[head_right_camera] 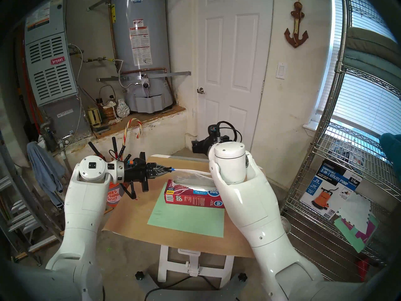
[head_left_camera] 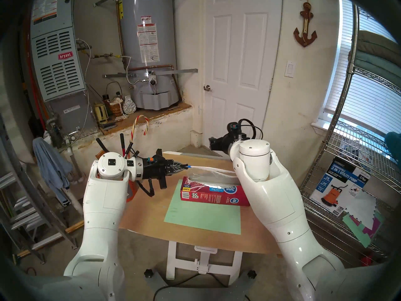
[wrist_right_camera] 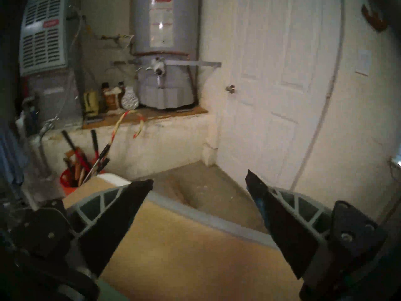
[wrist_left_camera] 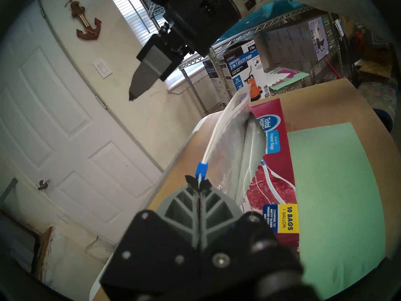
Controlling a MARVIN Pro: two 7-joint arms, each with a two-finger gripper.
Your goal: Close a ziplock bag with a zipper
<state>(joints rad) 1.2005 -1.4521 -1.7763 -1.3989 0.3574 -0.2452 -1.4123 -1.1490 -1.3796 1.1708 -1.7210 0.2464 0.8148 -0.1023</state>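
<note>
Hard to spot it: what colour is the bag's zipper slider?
Blue, with a whitish end; the zipper slider shows best in the left wrist view.

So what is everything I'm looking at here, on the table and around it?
clear plastic ziplock bag: one, whitish rim strip, lifted partly out of the box, mouth open
blue-and-white slider zipper: one, on the rim, just beyond the left fingertips
red cardboard freezer-bag box: one, on the table
pale green paper sheet: one, in front of the box
brown paper-covered table: one
grey water heater: one, far wall
white panel door: one, shut
rusty anchor ornament: one, on the wall
wire shelving rack: one, right side
left gripper: shut on the bag's rim
right gripper: open, empty, above the table's far edge
</note>
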